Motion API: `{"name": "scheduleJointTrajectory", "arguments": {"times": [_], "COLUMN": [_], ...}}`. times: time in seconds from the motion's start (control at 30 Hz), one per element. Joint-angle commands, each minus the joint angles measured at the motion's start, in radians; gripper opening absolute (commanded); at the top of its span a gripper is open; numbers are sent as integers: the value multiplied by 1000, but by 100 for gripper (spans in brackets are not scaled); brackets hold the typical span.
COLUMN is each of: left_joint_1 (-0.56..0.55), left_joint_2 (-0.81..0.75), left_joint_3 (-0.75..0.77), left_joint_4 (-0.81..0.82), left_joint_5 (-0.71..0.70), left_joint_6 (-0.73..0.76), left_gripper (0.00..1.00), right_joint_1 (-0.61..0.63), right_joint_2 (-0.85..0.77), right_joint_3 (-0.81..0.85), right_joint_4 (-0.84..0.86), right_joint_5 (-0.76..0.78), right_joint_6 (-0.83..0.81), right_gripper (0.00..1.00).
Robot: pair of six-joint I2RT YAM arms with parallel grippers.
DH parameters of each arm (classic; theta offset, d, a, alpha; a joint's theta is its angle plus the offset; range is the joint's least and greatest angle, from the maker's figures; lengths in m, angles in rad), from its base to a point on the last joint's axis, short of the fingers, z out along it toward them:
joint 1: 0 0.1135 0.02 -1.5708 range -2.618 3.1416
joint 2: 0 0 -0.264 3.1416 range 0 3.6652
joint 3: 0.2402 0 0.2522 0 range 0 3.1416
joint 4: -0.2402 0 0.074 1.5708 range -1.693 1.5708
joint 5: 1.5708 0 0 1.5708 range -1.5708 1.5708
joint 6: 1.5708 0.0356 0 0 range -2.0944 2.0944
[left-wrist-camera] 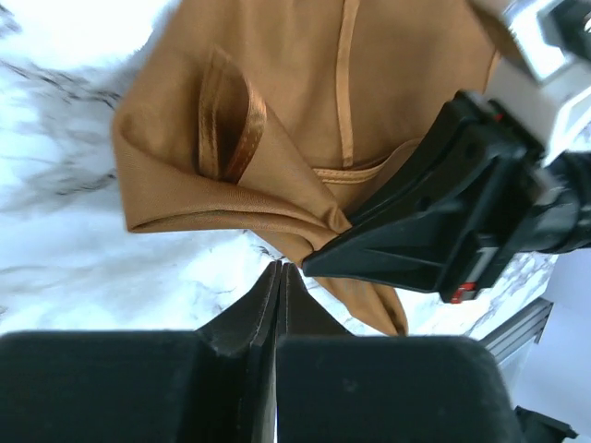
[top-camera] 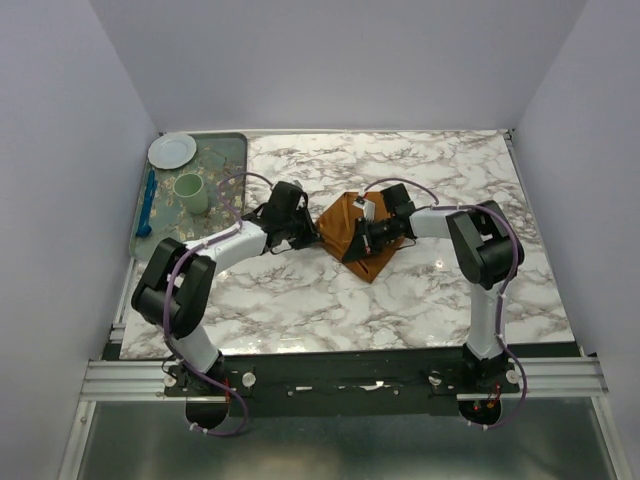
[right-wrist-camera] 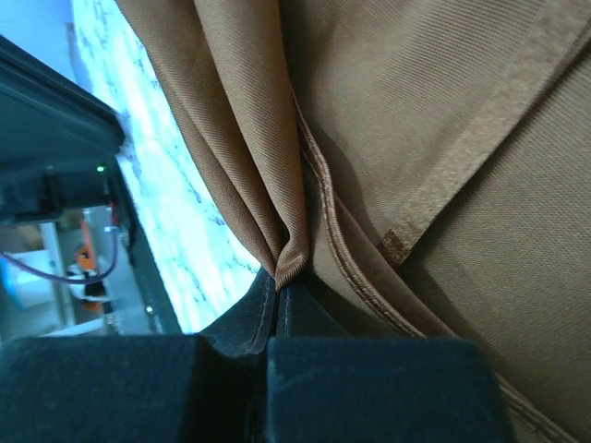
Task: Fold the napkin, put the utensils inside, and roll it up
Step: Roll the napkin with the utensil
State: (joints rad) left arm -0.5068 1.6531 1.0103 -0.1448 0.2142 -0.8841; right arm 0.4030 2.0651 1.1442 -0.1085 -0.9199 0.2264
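One tray (top-camera: 228, 141) holds plate (top-camera: 172, 150) and cup (top-camera: 191, 192); left hand (left-wrist-camera: 279, 273) closed, right hand (right-wrist-camera: 278, 288) pinching napkin (left-wrist-camera: 277, 92).

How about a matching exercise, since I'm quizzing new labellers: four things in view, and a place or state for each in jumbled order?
Things:
1 napkin
2 green cup
3 white plate
4 right gripper

Places or states:
A at the far-left corner of the tray
B shut on a fold of cloth
C rumpled on the marble table
D on the tray, nearer than the plate

Pairs: 1-C; 2-D; 3-A; 4-B
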Motion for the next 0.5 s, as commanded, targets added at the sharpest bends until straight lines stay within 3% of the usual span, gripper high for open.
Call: {"name": "scheduleJointTrajectory", "arguments": {"times": [0.0, 0.47], "left_joint_1": [-45, -55], "left_joint_2": [57, 204], "left_joint_3": [-36, -4], "left_joint_4": [140, 249], "left_joint_5": [30, 50], "left_joint_6": [-32, -92], "left_gripper": [4, 0], "right_joint_1": [-23, -30], "right_joint_2": [69, 52], "right_joint_3": [-14, -28], "right_joint_4": [-54, -54], "right_joint_5": [4, 33], "right_joint_6": [24, 30], "right_gripper": [1, 1]}}
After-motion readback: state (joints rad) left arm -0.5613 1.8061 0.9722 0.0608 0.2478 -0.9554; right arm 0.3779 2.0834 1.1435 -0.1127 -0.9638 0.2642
